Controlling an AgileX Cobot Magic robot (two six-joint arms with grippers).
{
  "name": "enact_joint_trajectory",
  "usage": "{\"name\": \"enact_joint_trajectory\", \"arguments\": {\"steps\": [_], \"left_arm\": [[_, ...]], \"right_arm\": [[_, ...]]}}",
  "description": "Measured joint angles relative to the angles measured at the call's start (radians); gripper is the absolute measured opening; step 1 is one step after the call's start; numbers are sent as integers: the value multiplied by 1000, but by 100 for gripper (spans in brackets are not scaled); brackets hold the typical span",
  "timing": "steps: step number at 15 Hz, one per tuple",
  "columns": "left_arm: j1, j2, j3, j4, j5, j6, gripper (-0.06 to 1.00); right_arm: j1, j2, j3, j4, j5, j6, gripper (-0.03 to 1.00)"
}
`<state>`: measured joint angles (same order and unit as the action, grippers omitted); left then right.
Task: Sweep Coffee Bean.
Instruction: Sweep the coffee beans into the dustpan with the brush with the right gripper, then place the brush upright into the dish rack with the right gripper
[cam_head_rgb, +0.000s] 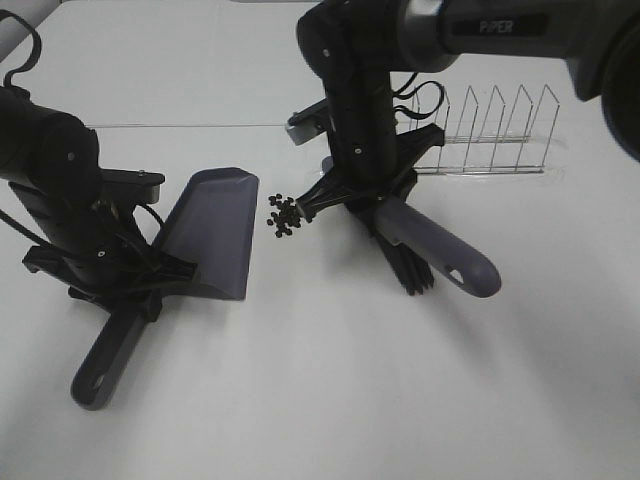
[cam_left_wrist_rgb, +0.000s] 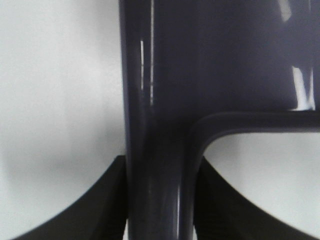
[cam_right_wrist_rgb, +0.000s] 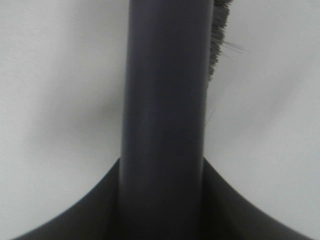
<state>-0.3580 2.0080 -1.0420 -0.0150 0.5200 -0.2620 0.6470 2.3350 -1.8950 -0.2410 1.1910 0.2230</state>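
Note:
The coffee bean cluster, small and dark, lies on the white table just right of the dustpan's mouth. My left gripper is shut on the handle of the dark grey dustpan, whose pan rests on the table with its edge toward the beans. In the left wrist view the dustpan handle runs between the black fingers. My right gripper is shut on the grey brush, right beside the beans. The right wrist view shows the brush handle and a strip of bristles.
A wire dish rack stands at the back right behind the right arm. The dustpan's handle end points toward the near left. The white table stretches out in front of both arms.

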Motion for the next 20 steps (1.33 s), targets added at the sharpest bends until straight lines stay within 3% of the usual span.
{"name": "enact_joint_trajectory", "arguments": {"steps": [10,15,20], "left_arm": [[0,2,0,-4,0,0,36],[0,2,0,-5,0,0,36],[0,2,0,-5,0,0,36]], "right_arm": [[94,123,-365,303,20,-145,35],[94,107,-502,252,32,-148,35],[93,-24,-504,-10,35,-140,35]]}}
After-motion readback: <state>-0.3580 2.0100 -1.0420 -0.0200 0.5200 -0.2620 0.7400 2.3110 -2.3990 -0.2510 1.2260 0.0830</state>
